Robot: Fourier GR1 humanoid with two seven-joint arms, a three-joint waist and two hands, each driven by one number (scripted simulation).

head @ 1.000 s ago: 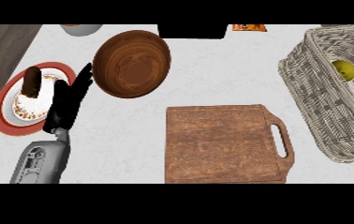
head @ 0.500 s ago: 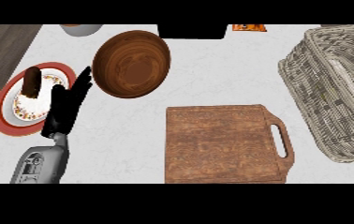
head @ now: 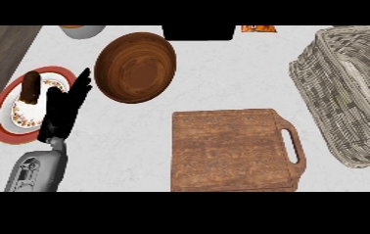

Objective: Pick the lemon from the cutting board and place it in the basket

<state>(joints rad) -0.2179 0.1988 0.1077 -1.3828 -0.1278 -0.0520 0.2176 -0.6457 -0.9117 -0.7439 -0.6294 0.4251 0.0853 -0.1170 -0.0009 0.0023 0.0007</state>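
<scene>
So the brown rectangular wooden cutting board (head: 233, 150) with the loop handle on its right side sits low in the middle of the white marbled counter (head: 224, 81), and its top is bare. The lemon doesn't show anywhere in the head view, so I can't tell where it is; the board doesn't carry it, and the visible part of the grey woven wicker basket (head: 339, 91) at the right edge only shows weave and rim, with the rest cut off by the frame. The basket sits close to the board's handle but not touching it. Up and left of the board there's a round dark wooden bowl (head: 136, 67), well apart from the board. Further left is a round plate with a red rim and a flowery pattern (head: 29, 111), with a dark brown upright thing (head: 30, 87) standing on it that I can't identify. The left hand (head: 63, 111) comes up from the lower left on its grey forearm (head: 36, 169), fingers straight and pointing up, apart and holding nothing, sitting between the plate and the bowl and overlapping the plate's right edge. The right hand isn't visible at all.
</scene>
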